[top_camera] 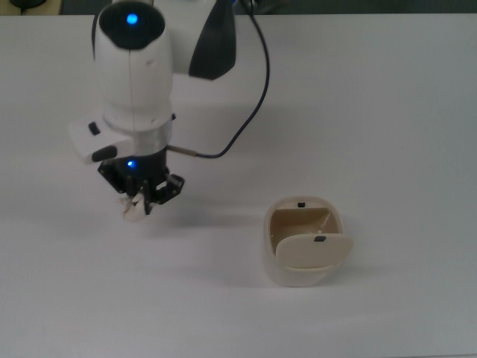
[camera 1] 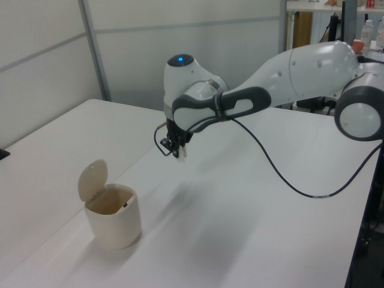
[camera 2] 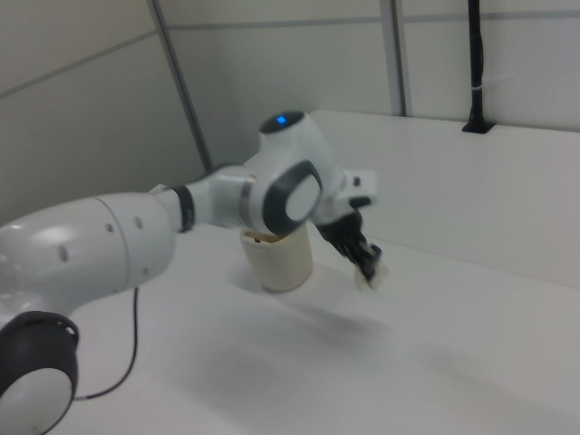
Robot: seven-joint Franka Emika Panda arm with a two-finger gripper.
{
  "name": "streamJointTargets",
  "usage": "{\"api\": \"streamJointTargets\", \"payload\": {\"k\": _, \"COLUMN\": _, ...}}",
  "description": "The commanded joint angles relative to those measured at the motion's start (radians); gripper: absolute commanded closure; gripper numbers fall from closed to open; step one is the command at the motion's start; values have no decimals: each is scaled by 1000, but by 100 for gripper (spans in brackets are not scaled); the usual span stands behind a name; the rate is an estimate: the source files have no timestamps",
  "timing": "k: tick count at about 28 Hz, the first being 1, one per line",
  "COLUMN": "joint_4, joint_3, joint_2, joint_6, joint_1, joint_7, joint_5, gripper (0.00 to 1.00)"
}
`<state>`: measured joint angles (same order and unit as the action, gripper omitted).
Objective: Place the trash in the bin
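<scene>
While the arm point(top_camera: 141, 67) hangs over the white table point(top_camera: 387, 112) in the top view, its black gripper point(top_camera: 140, 201) points down and pinches the trash point(top_camera: 133, 211), a small off-white paper wad, between its fingers. The wad pokes out at the tip of the claw. The bin point(top_camera: 305, 242) sits well apart from it, toward the top view's right. The bin is cream on the outside and tan inside. Its flap lid point(top_camera: 314, 249) is tipped open and has a small dark mark on it. A black cable point(top_camera: 250, 112) loops from the arm down to the claw.

In the left view, the gripper point(camera 1: 177, 150) is up in the air, high over the table point(camera 1: 240, 240), and the trash point(camera 1: 182, 152) is squeezed in it, off the table. The bin point(camera 1: 112, 215) stands on the table lower down and toward the left view's left, not under the claw. Its lid point(camera 1: 92, 179) stands up at the back, so the top is open.

In the right view, the gripper point(camera 2: 367, 265) sticks out from the arm point(camera 2: 227, 204) toward the right view's right, and the little pale trash point(camera 2: 369, 276) is at its tip, above the table point(camera 2: 453, 362). The bin point(camera 2: 279, 256) peeks out from behind the arm, partly hidden. A black pole point(camera 2: 475, 63) stands at the far edge of the table.
</scene>
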<state>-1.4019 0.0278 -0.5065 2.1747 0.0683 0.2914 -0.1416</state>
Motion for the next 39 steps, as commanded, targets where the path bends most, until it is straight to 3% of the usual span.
{"api": "streamJointTargets", "payload": {"k": 1, "joint_4": -37, "joint_3": 41, "joint_2": 80, "joint_6": -24, "joint_1": -21, "joint_7": 49, "joint_5": 36, "gripper": 100}}
{"api": "streamJointTargets", "payload": {"k": 5, "joint_4": -28, "joint_3": 72, "joint_2": 94, "joint_6": -46, "joint_1": -62, "joint_7": 97, "joint_5": 36, "gripper": 100}}
{"api": "streamJointTargets", "payload": {"k": 15, "joint_4": 1, "joint_3": 72, "joint_2": 54, "joint_6": -30, "joint_1": -195, "joint_7": 265, "joint_5": 11, "gripper": 100}}
{"api": "streamJointTargets", "payload": {"k": 19, "joint_4": 15, "joint_3": 69, "joint_2": 31, "joint_6": -12, "joint_1": -220, "joint_7": 313, "joint_5": -4, "gripper": 100}}
{"api": "streamJointTargets", "payload": {"k": 20, "joint_4": 14, "joint_3": 69, "joint_2": 22, "joint_6": 20, "joint_1": -226, "joint_7": 343, "joint_5": -19, "gripper": 92}}
{"api": "streamJointTargets", "payload": {"k": 21, "joint_4": 14, "joint_3": 69, "joint_2": 19, "joint_6": 34, "joint_1": -229, "joint_7": 362, "joint_5": -30, "gripper": 76}}
{"api": "streamJointTargets", "payload": {"k": 22, "joint_4": 14, "joint_3": 69, "joint_2": 16, "joint_6": 43, "joint_1": -232, "joint_7": 383, "joint_5": -42, "gripper": 52}}
{"api": "streamJointTargets", "payload": {"k": 23, "joint_4": 14, "joint_3": 69, "joint_2": 11, "joint_6": 46, "joint_1": -234, "joint_7": 409, "joint_5": -55, "gripper": 17}}
{"api": "streamJointTargets", "payload": {"k": 24, "joint_4": 14, "joint_3": 69, "joint_2": 8, "joint_6": 50, "joint_1": -232, "joint_7": 435, "joint_5": -70, "gripper": 0}}
{"api": "streamJointTargets", "payload": {"k": 27, "joint_4": 14, "joint_3": 69, "joint_2": 3, "joint_6": 53, "joint_1": -232, "joint_7": 491, "joint_5": -131, "gripper": 0}}
{"api": "streamJointTargets", "payload": {"k": 39, "joint_4": 15, "joint_3": 70, "joint_2": 5, "joint_6": 53, "joint_1": -234, "joint_7": 496, "joint_5": -135, "gripper": 0}}
